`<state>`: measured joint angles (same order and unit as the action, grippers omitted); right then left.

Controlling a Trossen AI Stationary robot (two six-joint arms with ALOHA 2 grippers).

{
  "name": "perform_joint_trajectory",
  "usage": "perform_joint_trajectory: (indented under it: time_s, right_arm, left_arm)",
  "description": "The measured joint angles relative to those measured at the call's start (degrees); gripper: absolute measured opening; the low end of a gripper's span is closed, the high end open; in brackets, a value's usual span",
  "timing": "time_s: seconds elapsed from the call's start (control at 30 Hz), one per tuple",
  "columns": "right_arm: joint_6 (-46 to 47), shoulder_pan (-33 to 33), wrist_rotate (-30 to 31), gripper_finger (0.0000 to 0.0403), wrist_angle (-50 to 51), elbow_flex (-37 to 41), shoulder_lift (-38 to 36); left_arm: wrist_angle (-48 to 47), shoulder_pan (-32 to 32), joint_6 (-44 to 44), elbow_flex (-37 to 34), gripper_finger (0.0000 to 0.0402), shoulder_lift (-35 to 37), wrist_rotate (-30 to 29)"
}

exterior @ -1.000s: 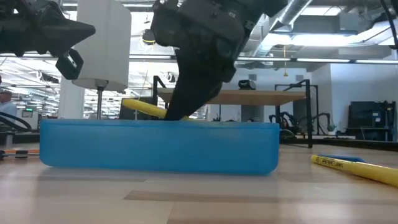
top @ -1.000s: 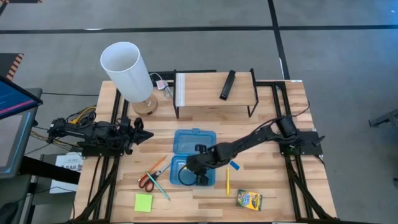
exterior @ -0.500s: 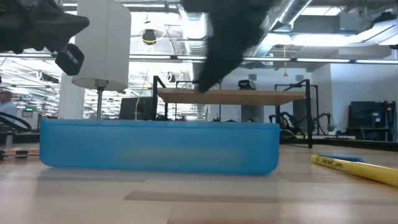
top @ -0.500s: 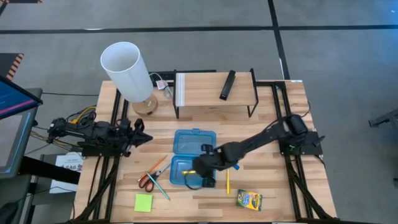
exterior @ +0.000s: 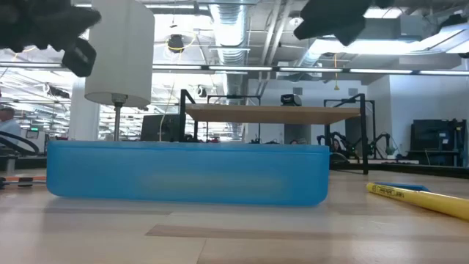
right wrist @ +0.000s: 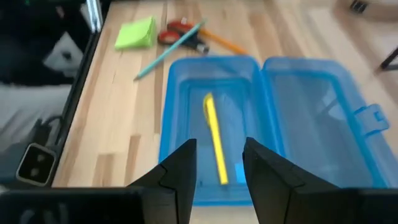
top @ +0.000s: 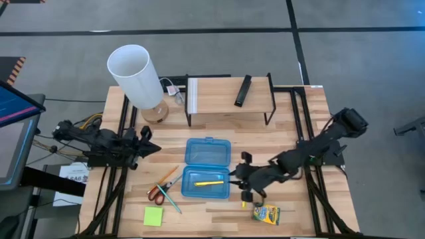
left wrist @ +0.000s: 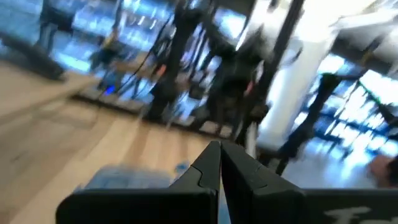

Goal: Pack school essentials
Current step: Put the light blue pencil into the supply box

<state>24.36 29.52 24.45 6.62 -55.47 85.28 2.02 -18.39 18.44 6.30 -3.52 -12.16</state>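
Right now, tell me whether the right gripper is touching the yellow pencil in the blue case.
Apart. The high view shows the right gripper beside the blue case, with the yellow pencil lying alone inside.

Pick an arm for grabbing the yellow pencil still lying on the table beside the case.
Right. The right gripper hangs open just past the blue case, almost over that yellow pencil. The left gripper sits shut at the table's left edge, with the case between it and the pencil.

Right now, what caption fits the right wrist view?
Open right gripper above blue case holding a yellow pencil.
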Motion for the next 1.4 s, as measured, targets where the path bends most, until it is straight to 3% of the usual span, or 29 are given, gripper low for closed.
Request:
perform_joint_trajectory:
  time_s: [0.23,0.43,0.7,0.8,0.93,1.13,1.4]
  right_arm:
    - [-0.9,1.7,4.4,0.0151,-11.1,8.4,-3.7]
    - [-2.4,1.4,4.4,0.0152,-14.2,8.9,-3.5]
    - [-3.0,1.5,4.3,0.0152,-16.0,8.9,-3.5]
    - [-3.0,1.5,4.3,0.0152,-16.2,8.9,-3.5]
    - [-2.7,1.5,4.3,0.0152,-16.2,8.9,-3.5]
    - [-2.4,1.5,4.2,0.0152,-16.1,8.9,-3.5]
    - [-2.3,1.6,4.2,0.0152,-15.7,8.9,-3.5]
  left_arm:
    - [-4.5,-0.9,-1.4,6.8,0.0,-10.1,1.7]
    - [-9.4,-1.6,-6.5,13.8,0.0,-19.2,2.7]
    - [-24.2,-1.6,-7.3,25.3,0.0,-29.0,2.7]
    - [-29.0,-1.6,-7.4,26.3,0.0,-31.9,3.2]
    - [-32.5,-1.8,-5.4,26.2,0.0002,-36.4,8.2]
    - [-32.6,-6.6,-5.3,26.2,0.0045,-44.2,8.1]
    - [-29.5,-17.3,-0.2,26.2,0.0127,-54.3,2.7]
